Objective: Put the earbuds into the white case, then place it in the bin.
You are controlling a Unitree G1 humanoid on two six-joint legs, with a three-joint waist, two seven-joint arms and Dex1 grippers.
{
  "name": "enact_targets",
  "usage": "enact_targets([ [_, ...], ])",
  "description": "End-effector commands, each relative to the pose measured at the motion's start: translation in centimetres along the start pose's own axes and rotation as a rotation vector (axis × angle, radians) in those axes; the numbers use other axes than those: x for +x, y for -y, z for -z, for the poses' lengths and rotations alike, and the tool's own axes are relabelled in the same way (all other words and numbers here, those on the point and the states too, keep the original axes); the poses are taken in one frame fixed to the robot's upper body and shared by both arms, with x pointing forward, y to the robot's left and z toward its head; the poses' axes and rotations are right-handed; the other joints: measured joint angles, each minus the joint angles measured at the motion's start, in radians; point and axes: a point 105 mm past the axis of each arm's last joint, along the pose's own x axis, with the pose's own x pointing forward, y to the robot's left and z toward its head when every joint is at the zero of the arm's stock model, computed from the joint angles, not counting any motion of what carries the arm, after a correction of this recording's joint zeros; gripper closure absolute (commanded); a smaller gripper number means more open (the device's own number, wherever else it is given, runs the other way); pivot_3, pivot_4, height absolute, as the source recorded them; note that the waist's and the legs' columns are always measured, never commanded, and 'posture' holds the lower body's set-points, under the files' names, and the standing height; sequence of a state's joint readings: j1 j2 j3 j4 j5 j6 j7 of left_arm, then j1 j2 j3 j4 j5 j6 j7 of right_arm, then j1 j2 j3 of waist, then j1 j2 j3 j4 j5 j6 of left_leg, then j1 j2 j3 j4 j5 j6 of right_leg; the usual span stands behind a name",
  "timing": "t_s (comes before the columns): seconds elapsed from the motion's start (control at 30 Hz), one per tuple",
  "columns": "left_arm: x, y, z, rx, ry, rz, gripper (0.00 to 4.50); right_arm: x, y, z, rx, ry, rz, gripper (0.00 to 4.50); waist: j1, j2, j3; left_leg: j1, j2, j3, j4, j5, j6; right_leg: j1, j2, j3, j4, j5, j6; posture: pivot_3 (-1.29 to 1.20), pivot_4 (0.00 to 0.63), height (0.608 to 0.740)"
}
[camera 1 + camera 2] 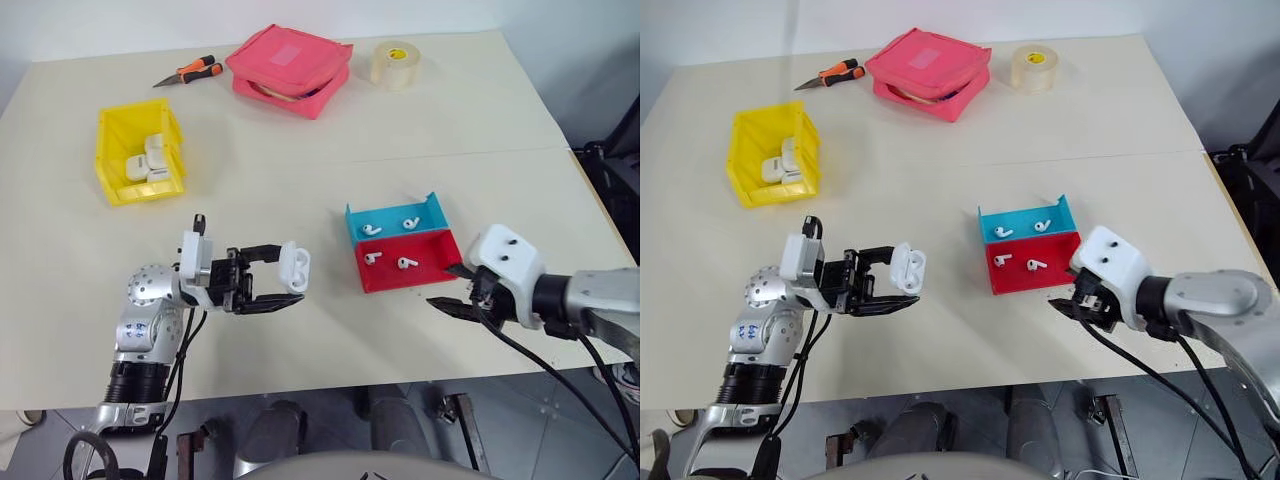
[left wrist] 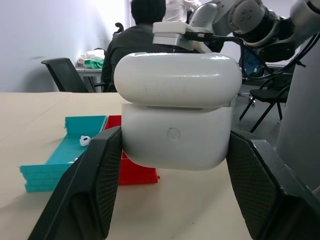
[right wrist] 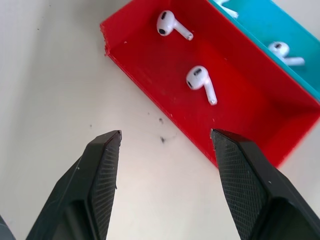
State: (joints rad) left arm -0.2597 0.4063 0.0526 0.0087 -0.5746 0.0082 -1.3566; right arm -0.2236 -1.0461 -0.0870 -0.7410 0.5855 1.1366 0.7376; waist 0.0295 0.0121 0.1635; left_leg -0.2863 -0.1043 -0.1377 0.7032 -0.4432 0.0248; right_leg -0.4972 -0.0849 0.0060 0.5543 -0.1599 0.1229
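Observation:
My left gripper (image 1: 290, 274) is shut on the white case (image 1: 294, 267) and holds it above the table's near left. In the left wrist view the case (image 2: 175, 120) sits between both fingers with its lid on top. Two earbuds (image 1: 373, 258) (image 1: 406, 263) lie in the red tray (image 1: 432, 250), and two more (image 1: 371, 229) in the blue tray (image 1: 436, 212) behind it. Just right of the red tray's near corner, my right gripper (image 1: 450, 287) hangs open and empty. The right wrist view shows the red tray's earbuds (image 3: 200, 82) ahead of it. The yellow bin (image 1: 112, 150) stands far left and holds white cases.
A pink zippered pouch (image 1: 290, 68), a tape roll (image 1: 395, 63) and orange-handled pliers (image 1: 190, 72) lie along the table's far edge. The front edge runs just below both grippers. A person (image 2: 145, 30) sits in the background of the left wrist view.

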Motion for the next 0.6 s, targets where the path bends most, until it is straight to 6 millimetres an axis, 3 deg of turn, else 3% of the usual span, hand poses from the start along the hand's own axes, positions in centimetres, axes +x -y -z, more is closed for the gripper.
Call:
enact_targets([
  [0.03, 0.6, 0.6, -0.7, 0.043, 0.016, 0.002, 1.73, 0.5, 0.2, -0.8, -0.029, -0.004, -0.021, 1.55, 0.000, 0.000, 0.000, 0.000, 0.000, 0.000, 0.000, 0.000, 0.000, 0.000, 0.000, 0.000, 0.000, 0.000, 0.000, 0.00, 0.150, 0.740],
  [0.6, 0.9, 1.2, -0.6, 0.057, 0.015, -0.053, 1.73, 4.5, 3.0, -2.7, -0.129, -0.096, -0.061, 1.55, -0.001, 0.000, 0.000, -0.001, 0.001, 0.002, -0.001, 0.000, 0.000, -0.001, 0.002, 0.000, -0.002, 0.001, 0.000, 0.00, 0.150, 0.740],
])
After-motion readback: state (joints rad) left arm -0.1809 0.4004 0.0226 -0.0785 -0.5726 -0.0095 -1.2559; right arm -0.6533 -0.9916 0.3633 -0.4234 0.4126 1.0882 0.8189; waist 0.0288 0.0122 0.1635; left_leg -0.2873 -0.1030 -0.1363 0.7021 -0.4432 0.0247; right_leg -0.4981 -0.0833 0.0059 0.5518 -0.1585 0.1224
